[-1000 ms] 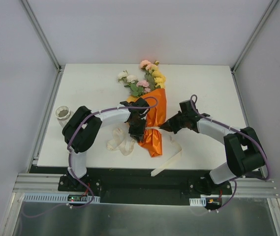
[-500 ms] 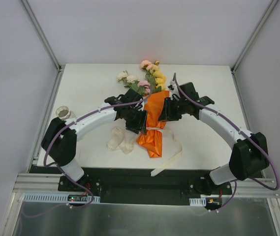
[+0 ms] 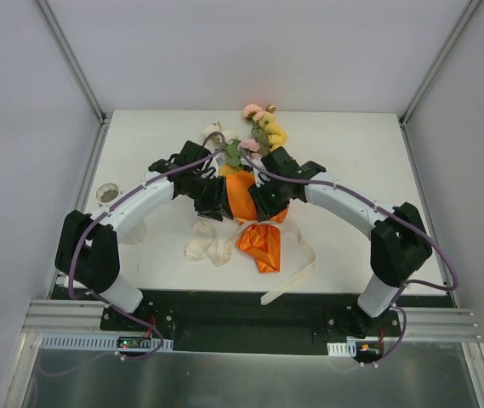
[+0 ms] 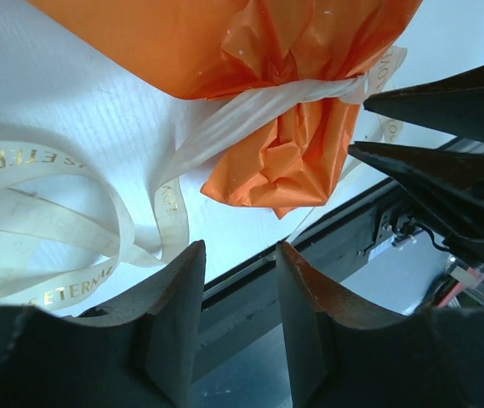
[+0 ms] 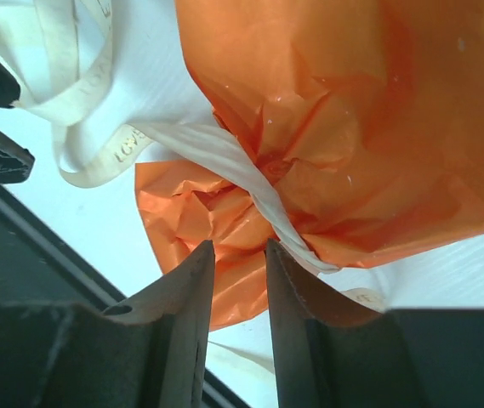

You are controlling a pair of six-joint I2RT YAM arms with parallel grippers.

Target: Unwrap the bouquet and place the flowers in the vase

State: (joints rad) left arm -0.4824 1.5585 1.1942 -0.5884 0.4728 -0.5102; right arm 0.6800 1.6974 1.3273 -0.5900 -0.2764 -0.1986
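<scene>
**Both pairs of jaws open above the bouquet's waist**

Top view: bouquet (image 3: 242,195) flat on the worktop (image 3: 352,144), the left jaws and the right jaws hovering above the orange paper. Flowers (image 3: 263,127) fanned out just beyond both pairs of jaws, toward the far edge. Crumpled paper tail and loose loops of cream ribbon (image 3: 212,246) on the near side of the jaws, toward the arm bases. Vase (image 3: 107,195) upright, well apart from the left jaws, out at the worktop's left edge.

Left wrist view: jaws apart, nothing between them. Ahead of the tips, orange paper (image 4: 224,34) cinched by the ribbon (image 4: 250,110), with printed loops trailing off to the left over the white worktop (image 4: 54,102). Dark pointed fingertips (image 4: 446,102) of the other arm to the right.

Right wrist view: jaws parted by a narrow gap, closed on nothing. Just past the tips, the gathered neck of the paper (image 5: 352,85) with the ribbon (image 5: 224,161) crossing it; more ribbon to the upper left.
</scene>
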